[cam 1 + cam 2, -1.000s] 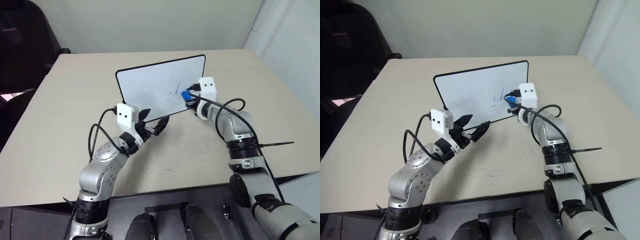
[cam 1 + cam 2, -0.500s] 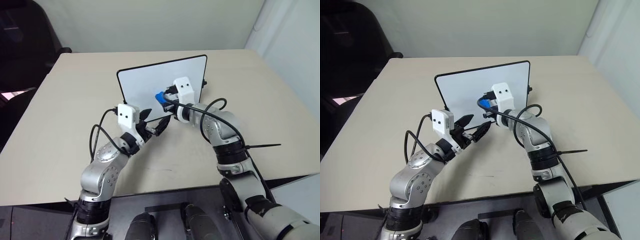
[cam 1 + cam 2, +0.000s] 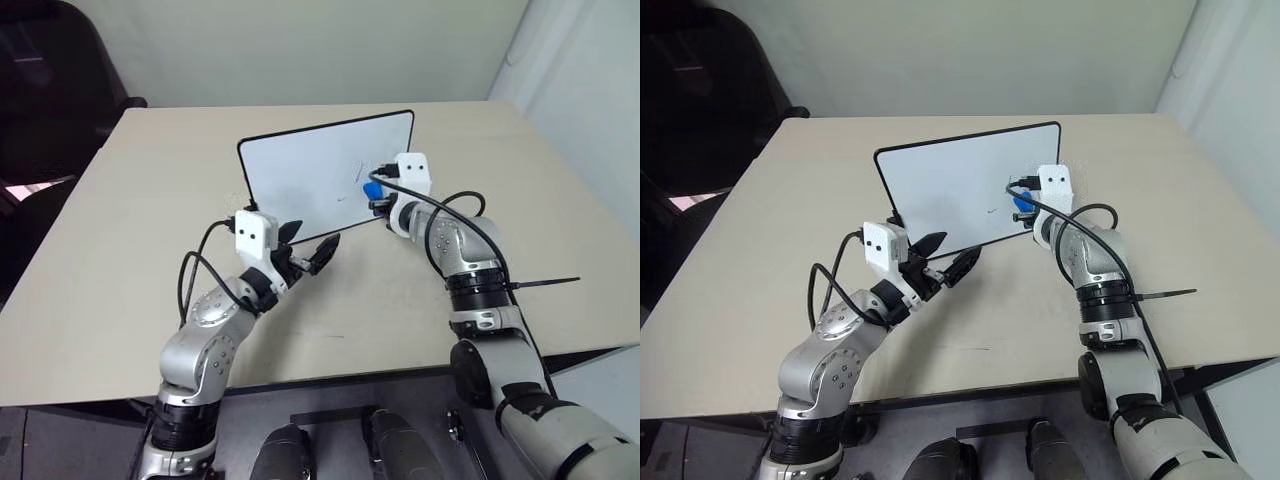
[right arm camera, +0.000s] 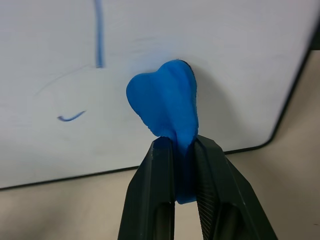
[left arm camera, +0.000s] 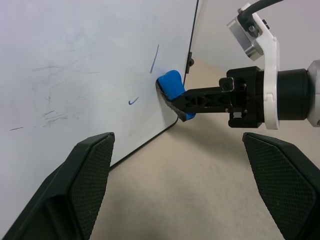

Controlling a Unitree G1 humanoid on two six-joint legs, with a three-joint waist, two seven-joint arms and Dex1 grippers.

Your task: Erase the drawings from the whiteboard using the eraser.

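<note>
Squeezing the blue eraser (image 4: 167, 102) tight between its two black fingers, the right gripper (image 4: 184, 170) pushes the eraser's soft round end flat against the whiteboard (image 3: 300, 170). The eraser bends a little where it meets the white face. It sits near the board's lower right corner, close to the thin black frame.

Just beside the eraser are the drawings (image 4: 98, 35): one short straight blue line higher on the board and one tiny blue tick nearer the bottom frame. Faint grey smudges show farther along the board in the left wrist view.

The left gripper (image 3: 305, 252) hangs in front of the board's lower edge with its two black fingers spread wide apart. It holds nothing and does not touch the board.

The whiteboard stands tilted up on the tan table (image 3: 120, 260), leaning back, with its white face toward the robot. A thin black stick (image 3: 545, 287) pokes out from the right arm over the table, well away from the board.
</note>
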